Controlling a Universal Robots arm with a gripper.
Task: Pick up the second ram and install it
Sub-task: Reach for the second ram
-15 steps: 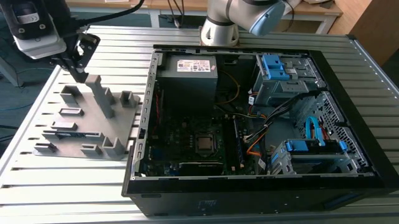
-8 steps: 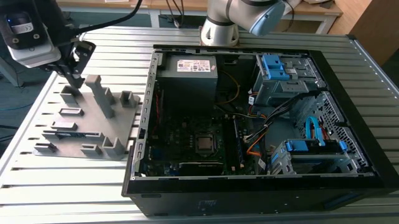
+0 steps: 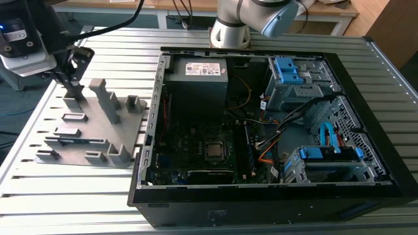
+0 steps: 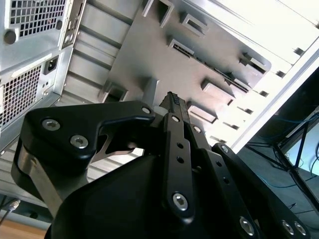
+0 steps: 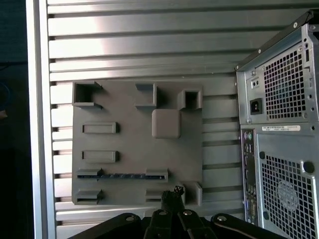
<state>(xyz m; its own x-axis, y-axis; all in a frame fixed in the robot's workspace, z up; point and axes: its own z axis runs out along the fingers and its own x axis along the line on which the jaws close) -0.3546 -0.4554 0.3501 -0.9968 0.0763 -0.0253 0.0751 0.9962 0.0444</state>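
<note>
Your second ram (image 5: 122, 176) lies on edge in a long slot of the gray holder (image 5: 129, 144), between two raised end blocks, as the first wrist view shows you. The holder sits on the ribbed metal worktop (image 3: 65, 196), just beside the open computer case (image 3: 274, 196). Your gripper (image 3: 73, 94) hangs over the holder, apart from the ram. Its fingertips (image 4: 172, 99) are drawn together, and you have nothing visible clamped between them.
</note>
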